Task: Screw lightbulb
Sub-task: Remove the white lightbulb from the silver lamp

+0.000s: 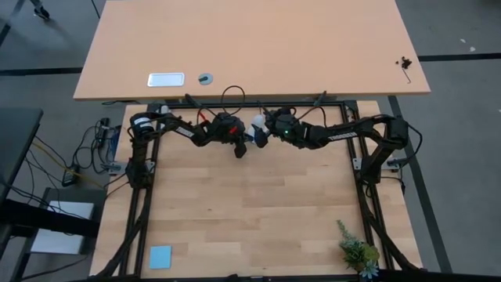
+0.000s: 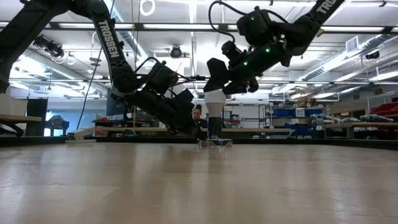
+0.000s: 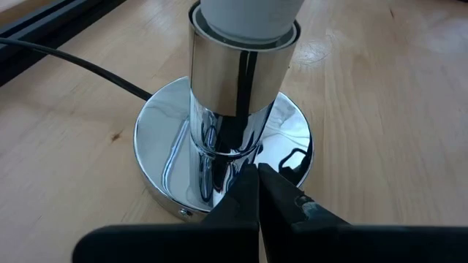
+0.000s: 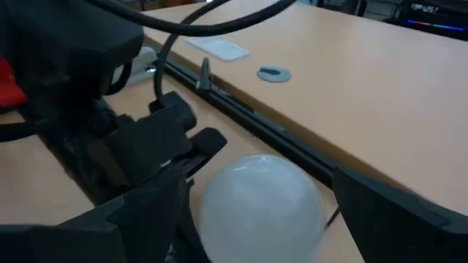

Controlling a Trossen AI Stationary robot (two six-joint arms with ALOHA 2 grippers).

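lightbulb [image 2: 215, 102] upright in socket [image 3: 238, 73], screw base down

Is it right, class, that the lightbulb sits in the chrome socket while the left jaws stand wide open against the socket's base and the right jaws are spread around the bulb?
Not quite. The left gripper has its jaws shut, tips pressed on the chrome socket base, as the left wrist view shows. The rest holds: the lightbulb sits in the socket, and the right gripper has its jaws spread around it.

Both arms are meeting at table's far edge, w/ right gripper [image 1: 264, 131] sitting over white lightbulb [image 1: 257, 122], left gripper [image 1: 241, 149] just beside it.
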